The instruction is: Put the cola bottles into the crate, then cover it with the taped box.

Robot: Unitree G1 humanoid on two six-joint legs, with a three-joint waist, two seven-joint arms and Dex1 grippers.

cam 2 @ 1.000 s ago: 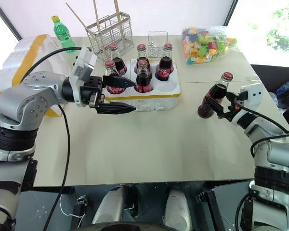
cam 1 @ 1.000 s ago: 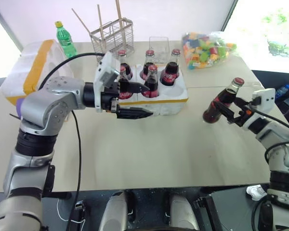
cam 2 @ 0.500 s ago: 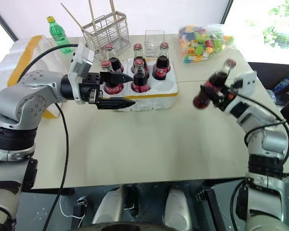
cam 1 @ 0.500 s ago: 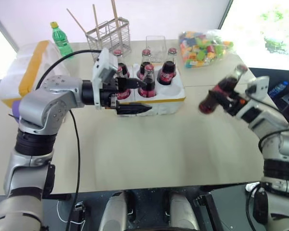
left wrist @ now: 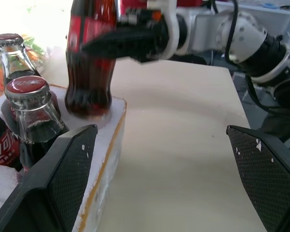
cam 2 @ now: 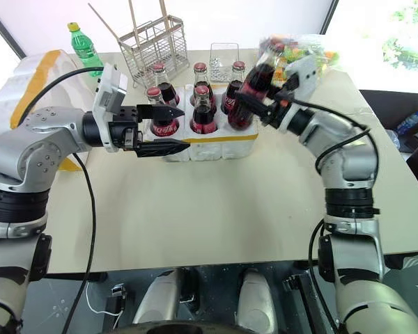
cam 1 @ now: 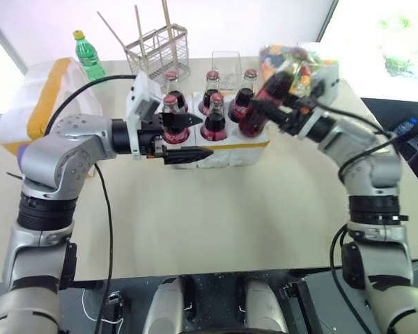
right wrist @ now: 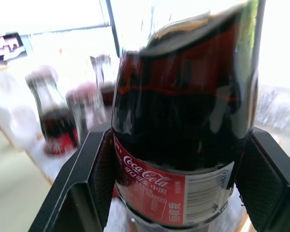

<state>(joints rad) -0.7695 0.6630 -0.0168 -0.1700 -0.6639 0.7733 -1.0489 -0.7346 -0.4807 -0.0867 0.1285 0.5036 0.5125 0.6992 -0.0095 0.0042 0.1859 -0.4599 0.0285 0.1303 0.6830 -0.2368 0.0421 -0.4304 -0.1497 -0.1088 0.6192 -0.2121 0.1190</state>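
Five cola bottles [cam 1: 212, 115] with red caps stand in the crate [cam 1: 226, 152], a low white foam block with a yellow tape band. A sixth cola bottle [cam 1: 266, 94] hangs tilted, its base at the crate's front right hole [left wrist: 89, 110]. My right gripper [cam 1: 270, 111] is shut on that bottle, whose red label shows close up in the right wrist view [right wrist: 176, 145]. My left gripper [cam 1: 187, 137] stands open in front of the crate's left end, one finger crossing the front left bottle [cam 1: 169, 115]. The taped box [cam 1: 42, 97] lies at the far left.
A green plastic bottle [cam 1: 87, 56] and a wire basket [cam 1: 157, 49] with sticks stand behind the crate. Beside them are a clear cup [cam 1: 228, 61] and a bag of coloured blocks [cam 1: 317, 62]. Bare tabletop [cam 1: 251, 209] stretches in front of the crate.
My right gripper shut on the bottle standing at the table's right side, lifted it and carried it left to the crate's front right corner. The left gripper stayed put, open.
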